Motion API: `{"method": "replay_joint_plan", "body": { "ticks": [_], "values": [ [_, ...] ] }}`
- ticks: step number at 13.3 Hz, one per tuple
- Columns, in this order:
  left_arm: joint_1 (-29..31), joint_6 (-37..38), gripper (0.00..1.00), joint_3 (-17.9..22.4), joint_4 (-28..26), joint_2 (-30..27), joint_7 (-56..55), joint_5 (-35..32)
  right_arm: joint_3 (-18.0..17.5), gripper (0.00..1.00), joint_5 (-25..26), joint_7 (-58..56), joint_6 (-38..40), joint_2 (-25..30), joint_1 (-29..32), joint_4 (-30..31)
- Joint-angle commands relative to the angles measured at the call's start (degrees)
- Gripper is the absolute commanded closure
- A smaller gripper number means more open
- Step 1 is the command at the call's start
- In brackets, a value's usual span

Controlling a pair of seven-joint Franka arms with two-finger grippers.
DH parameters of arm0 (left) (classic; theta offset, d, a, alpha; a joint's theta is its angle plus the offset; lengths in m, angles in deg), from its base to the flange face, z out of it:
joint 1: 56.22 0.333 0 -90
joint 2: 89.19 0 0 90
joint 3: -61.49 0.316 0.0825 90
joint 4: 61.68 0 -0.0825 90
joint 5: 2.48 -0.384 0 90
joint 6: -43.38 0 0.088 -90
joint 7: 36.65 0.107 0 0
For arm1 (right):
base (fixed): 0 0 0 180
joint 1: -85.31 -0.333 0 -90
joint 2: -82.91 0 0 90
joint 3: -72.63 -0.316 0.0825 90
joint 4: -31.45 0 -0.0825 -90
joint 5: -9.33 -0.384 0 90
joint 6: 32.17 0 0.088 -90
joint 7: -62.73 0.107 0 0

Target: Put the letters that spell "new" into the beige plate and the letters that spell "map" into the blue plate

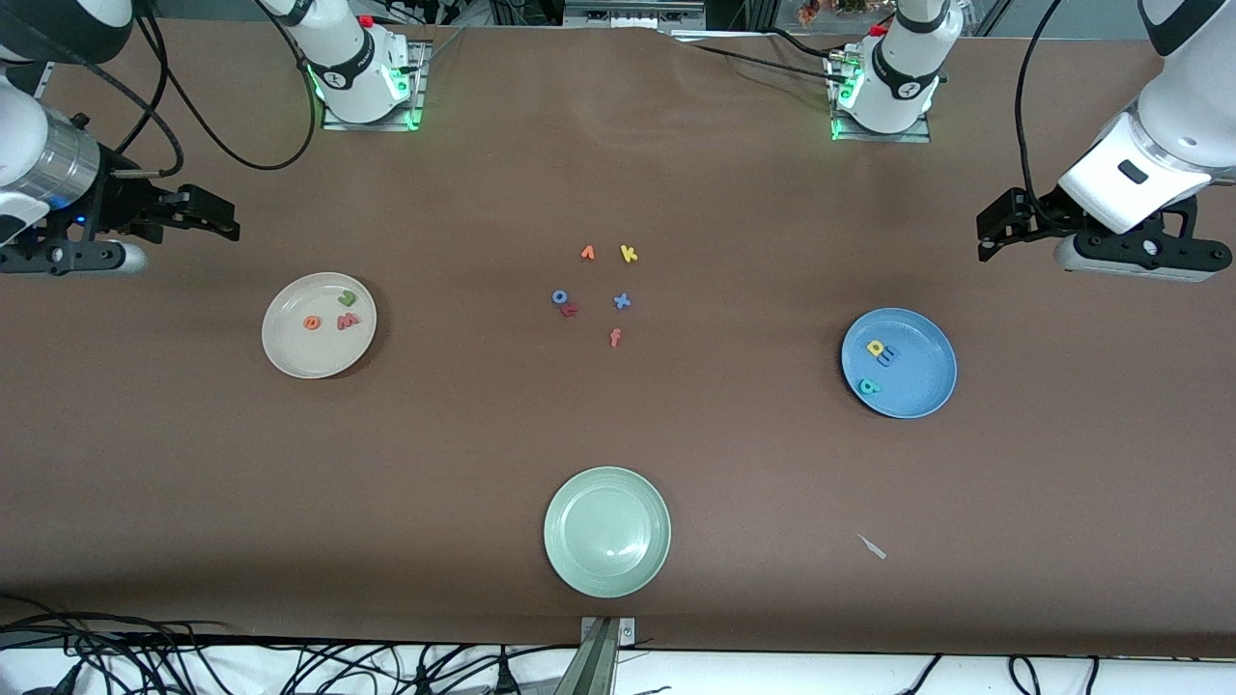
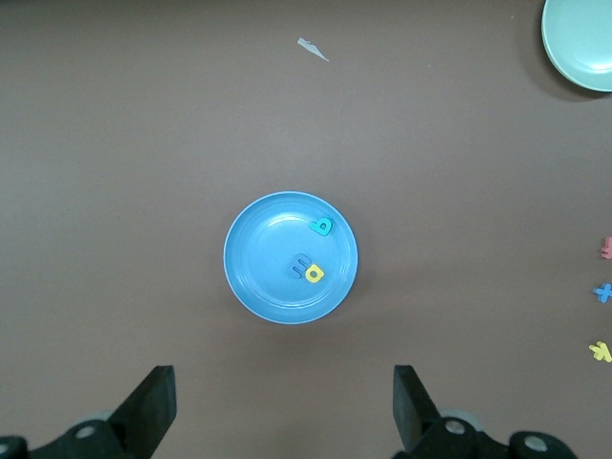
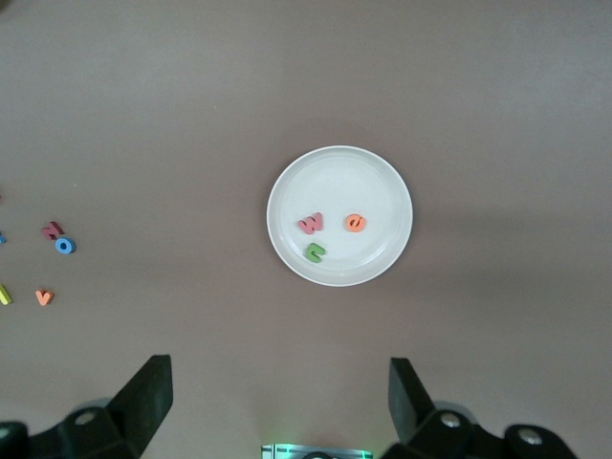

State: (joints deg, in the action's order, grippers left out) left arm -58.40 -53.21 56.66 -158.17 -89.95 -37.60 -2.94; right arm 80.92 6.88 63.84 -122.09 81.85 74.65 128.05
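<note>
Brown table [image 1: 618, 174]: beige plate [image 1: 290, 357] holds n, e, w; blue plate [image 1: 917, 381] holds m, a, p; left gripper [image 1: 999, 227] and right gripper [image 1: 208, 214] gape wide, empty.

Left gripper [image 1: 987, 235] hangs above the table [image 1: 618, 174], fingers apart, empty. Right gripper [image 1: 227, 220] likewise, left arm waiting, right arm drawing back.

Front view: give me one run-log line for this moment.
beige plate: n, e, w in | blue plate: m, a, p in | left gripper: open, empty, waiting | right gripper: open, empty, drawing back
</note>
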Motion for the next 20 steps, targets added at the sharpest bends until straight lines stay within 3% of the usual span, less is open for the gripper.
{"method": "replay_joint_plan", "body": {
  "ticks": [1, 6, 13, 20],
  "values": [
    [-0.1, 0.9, 0.0, 0.0, 1.5, 0.6, 0.0, 1.3, -1.0, 0.0, 0.8, -0.5, -0.2, 1.1, 0.9, 0.1],
    [0.1, 0.9, 0.0, 0.0, 1.5, 0.6, 0.1, 1.3, -0.9, 0.0, 1.0, -0.4, -0.8, 1.2, 1.2, -0.2],
    [0.2, 1.1, 0.0, 0.1, 1.4, 0.6, 0.2, 1.3, -1.4, 0.0, 5.3, -2.0, -1.7, 1.4, 1.1, -0.2],
    [0.3, 1.1, 0.0, 0.2, 1.4, 0.6, 0.3, 1.3, -1.3, 0.0, 4.6, -1.3, -2.1, 1.0, 0.4, -0.8]
  ]
}}
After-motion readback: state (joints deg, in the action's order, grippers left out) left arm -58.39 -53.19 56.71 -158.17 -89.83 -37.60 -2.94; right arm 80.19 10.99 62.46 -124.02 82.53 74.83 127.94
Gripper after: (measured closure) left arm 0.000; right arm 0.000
